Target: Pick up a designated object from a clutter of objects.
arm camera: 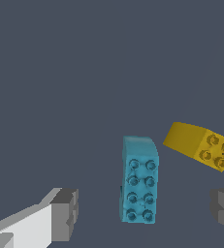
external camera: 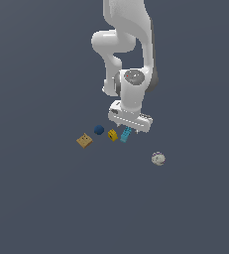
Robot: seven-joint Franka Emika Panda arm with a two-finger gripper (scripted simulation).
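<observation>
One cyan brick (arm camera: 139, 180) between spread fingers (arm camera: 64, 214) of end effector (arm camera: 145, 213), ungrasped.

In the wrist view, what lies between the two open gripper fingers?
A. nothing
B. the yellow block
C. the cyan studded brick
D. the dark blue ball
C: the cyan studded brick sits in the gap between the fingers of the open gripper, while the yellow block lies off to one side, outside the gap.
</observation>
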